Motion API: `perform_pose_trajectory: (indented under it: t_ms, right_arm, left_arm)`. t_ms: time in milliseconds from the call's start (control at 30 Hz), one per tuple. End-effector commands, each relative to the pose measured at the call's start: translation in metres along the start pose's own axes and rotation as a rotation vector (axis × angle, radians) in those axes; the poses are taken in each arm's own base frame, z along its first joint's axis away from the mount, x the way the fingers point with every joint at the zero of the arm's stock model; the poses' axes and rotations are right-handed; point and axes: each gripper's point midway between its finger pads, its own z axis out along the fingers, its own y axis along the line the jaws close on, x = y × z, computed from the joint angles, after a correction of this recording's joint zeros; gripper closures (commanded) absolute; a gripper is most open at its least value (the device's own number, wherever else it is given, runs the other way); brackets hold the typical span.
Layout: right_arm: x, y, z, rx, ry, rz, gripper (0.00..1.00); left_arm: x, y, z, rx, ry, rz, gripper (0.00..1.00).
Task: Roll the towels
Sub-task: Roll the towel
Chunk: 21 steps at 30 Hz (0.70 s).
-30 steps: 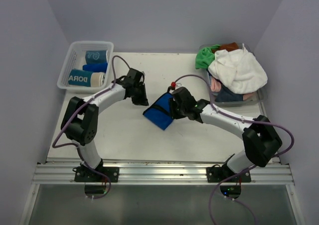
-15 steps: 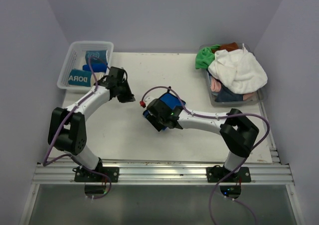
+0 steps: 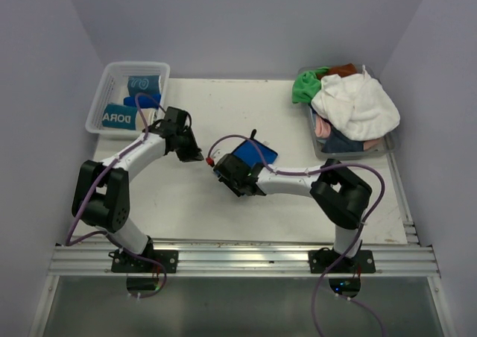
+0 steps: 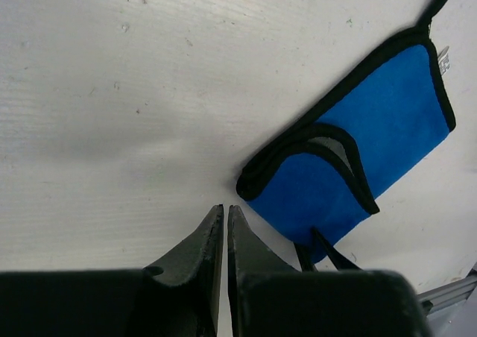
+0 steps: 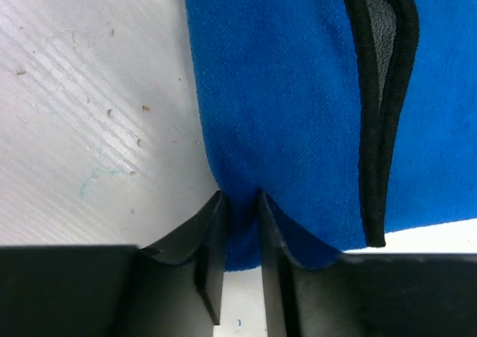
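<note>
A royal blue towel [image 3: 258, 156] with black edging lies folded on the white table [image 3: 223, 106], mid-centre. My right gripper [image 3: 232, 176] sits at its near-left end. In the right wrist view the right gripper [image 5: 240, 200] is shut on a pinched fold of the blue towel [image 5: 298, 91]. My left gripper [image 3: 195, 156] hovers just left of the towel. In the left wrist view the left gripper [image 4: 225, 209] is shut and holds nothing, a short gap from the corner of the blue towel [image 4: 365, 143].
A clear basket [image 3: 100, 102] at the back left holds rolled towels, one teal and beige [image 3: 121, 117], one blue [image 3: 147, 99]. A bin [image 3: 350, 154] at the back right is heaped with loose towels, white [image 3: 354, 106] and green [image 3: 305, 87] on top.
My right gripper swung from the towel's right side round to its near-left end and closed on the cloth. My left gripper drew back left off the towel.
</note>
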Motion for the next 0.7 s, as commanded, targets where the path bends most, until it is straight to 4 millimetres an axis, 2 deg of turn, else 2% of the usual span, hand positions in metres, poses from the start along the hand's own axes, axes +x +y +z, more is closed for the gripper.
perform_pose_trajectory:
  t_ms: [0,100,167,233,300,333,367,400,500,667]
  right_arm:
    - [-0.006,-0.002,0.003,0.029,-0.032,0.025,0.75]
    - [-0.008,0.001,0.000,-0.004,-0.042,0.038,1.00]
    - [-0.014,0.000,-0.007,-0.039,-0.068,0.064,1.00]
    - [-0.014,0.007,-0.011,-0.105,-0.082,0.082,1.00]
    - [-0.018,0.005,-0.016,-0.143,-0.096,0.103,1.00]
    - [-0.016,0.006,-0.016,-0.160,-0.092,0.106,1.00]
    - [-0.016,0.008,-0.017,-0.196,-0.090,0.120,1.00]
    - [-0.015,0.009,-0.019,-0.214,-0.091,0.127,1.00]
    - [-0.017,0.005,-0.022,-0.250,-0.098,0.171,1.00]
    - [-0.019,0.005,-0.024,-0.314,-0.109,0.233,1.00]
  left_arm:
    - [-0.001,-0.007,-0.003,0.041,-0.013,-0.023,0.91]
    - [0.002,-0.009,-0.005,0.057,-0.005,-0.025,0.85]
    - [0.008,-0.012,-0.005,0.085,0.014,-0.022,0.80]
    - [0.014,-0.016,-0.004,0.122,0.036,-0.020,0.71]
    - [0.025,-0.022,0.000,0.164,0.075,-0.010,0.63]
    - [0.030,-0.023,0.003,0.170,0.094,-0.005,0.50]
    - [0.037,-0.029,0.004,0.199,0.119,0.010,0.46]
    - [0.042,-0.031,0.006,0.205,0.135,0.017,0.34]
    - [0.056,-0.032,0.013,0.225,0.173,0.020,0.24]
    - [0.068,-0.034,0.027,0.236,0.198,-0.001,0.22]
